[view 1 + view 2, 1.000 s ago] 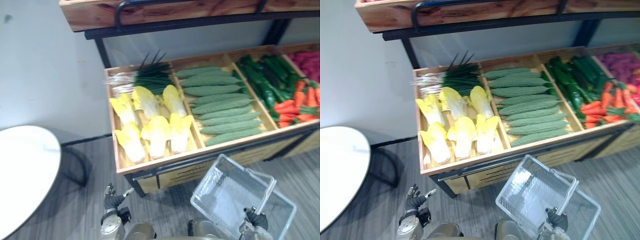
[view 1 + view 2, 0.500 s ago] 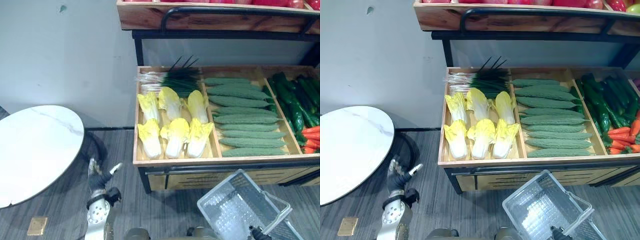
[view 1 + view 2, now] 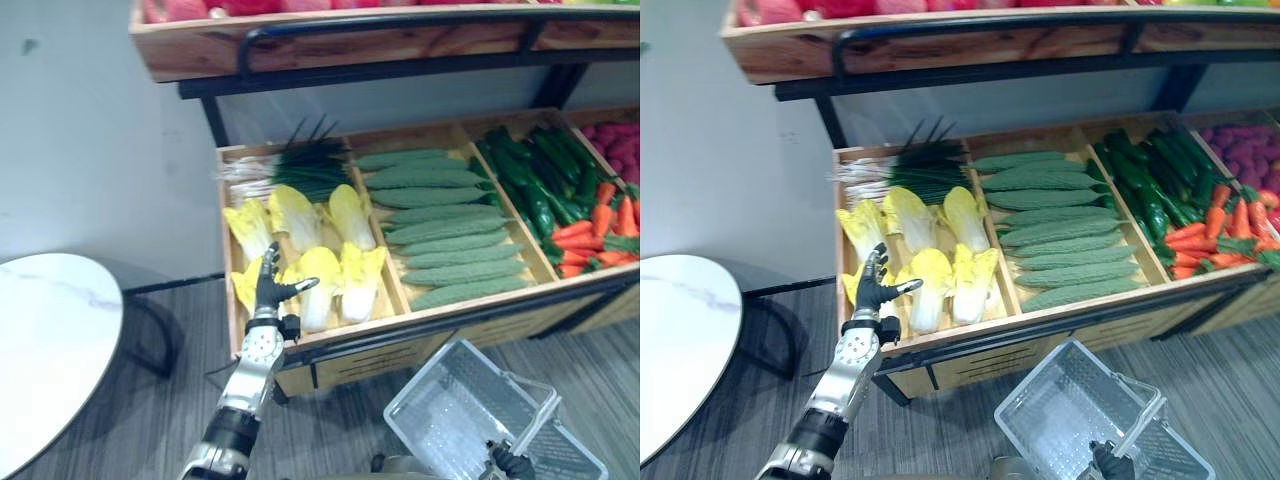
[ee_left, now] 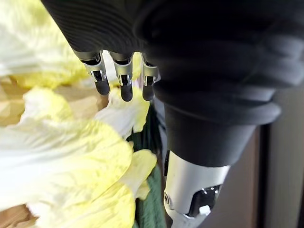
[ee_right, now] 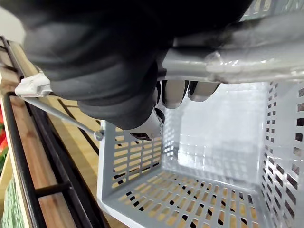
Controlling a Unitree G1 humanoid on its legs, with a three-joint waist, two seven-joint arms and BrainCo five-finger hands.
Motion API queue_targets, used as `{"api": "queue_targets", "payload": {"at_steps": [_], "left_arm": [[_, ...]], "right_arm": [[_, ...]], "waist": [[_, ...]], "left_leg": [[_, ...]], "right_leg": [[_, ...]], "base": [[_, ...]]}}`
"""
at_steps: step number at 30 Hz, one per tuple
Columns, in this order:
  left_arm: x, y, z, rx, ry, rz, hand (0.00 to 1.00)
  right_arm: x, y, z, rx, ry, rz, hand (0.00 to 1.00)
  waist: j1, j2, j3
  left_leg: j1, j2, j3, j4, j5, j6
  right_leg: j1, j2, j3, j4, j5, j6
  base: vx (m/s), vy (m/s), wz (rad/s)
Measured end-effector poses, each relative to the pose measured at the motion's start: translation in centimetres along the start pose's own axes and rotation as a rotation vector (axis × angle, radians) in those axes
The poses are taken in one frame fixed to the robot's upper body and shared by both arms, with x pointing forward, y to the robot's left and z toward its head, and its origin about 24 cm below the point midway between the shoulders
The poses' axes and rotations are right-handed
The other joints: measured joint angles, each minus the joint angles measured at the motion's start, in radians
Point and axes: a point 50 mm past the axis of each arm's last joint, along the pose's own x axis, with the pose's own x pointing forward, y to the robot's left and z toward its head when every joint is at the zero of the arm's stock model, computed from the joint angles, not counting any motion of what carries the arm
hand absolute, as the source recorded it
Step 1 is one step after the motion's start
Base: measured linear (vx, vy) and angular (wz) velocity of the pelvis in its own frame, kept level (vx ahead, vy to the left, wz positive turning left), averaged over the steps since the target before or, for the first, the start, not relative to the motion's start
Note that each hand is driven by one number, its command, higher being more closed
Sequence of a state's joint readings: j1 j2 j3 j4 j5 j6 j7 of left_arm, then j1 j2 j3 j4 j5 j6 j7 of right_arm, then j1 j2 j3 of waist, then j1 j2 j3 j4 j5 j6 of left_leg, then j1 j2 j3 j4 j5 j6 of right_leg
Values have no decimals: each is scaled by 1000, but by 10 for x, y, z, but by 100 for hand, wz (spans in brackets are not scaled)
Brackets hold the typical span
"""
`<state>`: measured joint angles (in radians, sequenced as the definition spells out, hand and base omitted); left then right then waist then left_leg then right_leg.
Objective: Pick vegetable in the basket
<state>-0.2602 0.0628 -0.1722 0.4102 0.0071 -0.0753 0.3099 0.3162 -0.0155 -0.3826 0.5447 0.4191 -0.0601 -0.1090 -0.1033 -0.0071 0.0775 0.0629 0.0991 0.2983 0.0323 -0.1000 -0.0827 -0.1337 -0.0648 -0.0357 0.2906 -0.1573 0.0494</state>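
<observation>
i hold left hand [image 3: 267,290] released above cabbage [image 3: 322,278], centre-left, to grab; right hand [image 3: 1110,462] grasps basket [image 3: 425,376] by handle, low right, so veg drops in.

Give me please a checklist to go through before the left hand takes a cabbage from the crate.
1. Left hand open: ok, fingers straight, thumb spread.
2. Left hand above the cabbages: ok, it is over the front left one.
3. Fingers touching a cabbage: cannot tell.
4. Right hand curled round the basket handle: ok.
5. Basket empty and ready to receive: ok.
</observation>
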Motion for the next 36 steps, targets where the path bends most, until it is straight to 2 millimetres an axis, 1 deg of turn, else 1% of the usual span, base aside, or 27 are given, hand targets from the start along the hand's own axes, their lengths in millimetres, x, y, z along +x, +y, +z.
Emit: {"api": "queue_targets", "payload": {"at_steps": [1,3,4,5,6,8,9,10,11,12,14,15,21,24,25,28,30,31,33,36], "left_arm": [[5,-2,0,29,8,-7,0],[13,-4,3,62,11,-12,0],[17,-5,5,73,8,-15,0],[51,-3,31,298,-31,26,0],[54,-3,35,320,-40,32,0],[57,-3,35,344,-26,34,0],[61,-1,39,354,-29,46,0],[64,1,45,359,-40,59,100],[69,3,51,404,-48,77,100],[72,6,55,445,-49,92,100],[72,6,54,493,-51,95,100],[72,4,56,540,-62,90,100],[73,-6,59,602,-79,44,100],[72,-9,63,622,-98,28,100],[62,-6,77,631,-209,53,100],[59,-6,77,620,-221,61,100],[56,-3,79,611,-235,71,100],[10,15,98,485,-430,205,100],[6,22,97,469,-440,255,100],[4,29,91,468,-417,276,100]], "right_arm": [[2,2,4,-1,-12,7,100],[4,5,8,-1,-23,14,100],[4,6,10,1,-30,19,100],[5,36,41,13,-156,128,100],[4,37,43,16,-167,133,100],[2,39,46,22,-181,144,100],[2,44,51,28,-200,160,100],[0,48,55,33,-219,180,100],[-2,57,61,44,-244,214,100],[-3,63,64,53,-260,241,100],[-4,66,66,56,-276,258,100],[-5,67,66,65,-277,270,100],[-5,69,66,78,-278,301,100],[-6,69,68,88,-287,306,100],[-8,69,71,91,-308,310,100],[-8,65,69,87,-300,302,100],[-9,64,68,84,-297,304,100],[-11,51,57,57,-268,269,100],[-10,42,55,55,-261,236,100],[-9,43,50,43,-242,237,100]], "waist": [[-7,2,5],[-41,3,27],[-43,4,39],[-51,5,115],[-52,4,121],[-52,2,129],[-50,2,134],[-48,-1,142],[-48,-4,157],[-47,-10,173],[-47,-10,178],[-46,-10,179],[-42,-9,187],[-44,-2,210],[-43,12,229],[-44,21,234],[-43,23,235],[-18,37,229],[-14,57,216],[-11,60,213]], "left_leg": [[-2,1,9,-4,1,1],[4,2,10,-17,10,-2],[2,2,12,-16,10,-3],[-92,7,63,12,15,-1],[-93,10,64,17,14,-1],[-94,14,72,25,13,-2],[-110,18,77,35,13,-2],[-125,19,87,44,12,-1],[-132,21,91,48,5,9],[-135,22,92,55,4,10],[-140,22,96,60,2,11],[-145,22,96,66,2,12],[-145,19,85,73,2,14],[-134,19,62,73,3,13],[-135,20,53,71,8,10],[-126,22,44,70,9,8],[-126,22,43,67,12,3],[-68,24,30,35,27,-2],[-67,22,13,33,26,-2],[-65,21,8,26,28,1]], "right_leg": [[-13,6,13,1,1,-2],[-14,10,26,1,2,-3],[-18,11,35,3,2,-3],[-141,12,96,21,28,-11],[-141,12,96,21,28,-11],[-142,14,99,21,31,-12],[-154,15,102,20,40,-13],[-167,15,105,19,46,-11],[-174,17,110,18,50,-9],[-174,17,115,17,56,-6],[-174,17,119,5,66,-3],[-173,16,119,-3,74,-1],[-162,10,111,-7,77,2],[-135,6,90,-16,77,2],[-129,6,80,-22,77,2],[-112,6,72,-33,78,1],[-112,6,71,-35,78,1],[-47,15,60,-69,79,-1],[-37,10,48,-71,80,-2],[-37,12,47,-74,86,-3]], "base": [[43,-24,-29],[57,-14,-9],[-7,-1,-48],[-42,-10,-50],[-40,-19,-53],[2,-22,-6],[-26,-10,-5],[-70,-9,-7],[-104,-9,-9],[-103,-7,-8],[-76,2,-6],[-55,7,-2],[-15,2,6],[13,-10,18],[27,-27,22],[14,-13,8],[28,-13,4],[51,-23,15],[6,-8,20],[-48,3,3]]}}
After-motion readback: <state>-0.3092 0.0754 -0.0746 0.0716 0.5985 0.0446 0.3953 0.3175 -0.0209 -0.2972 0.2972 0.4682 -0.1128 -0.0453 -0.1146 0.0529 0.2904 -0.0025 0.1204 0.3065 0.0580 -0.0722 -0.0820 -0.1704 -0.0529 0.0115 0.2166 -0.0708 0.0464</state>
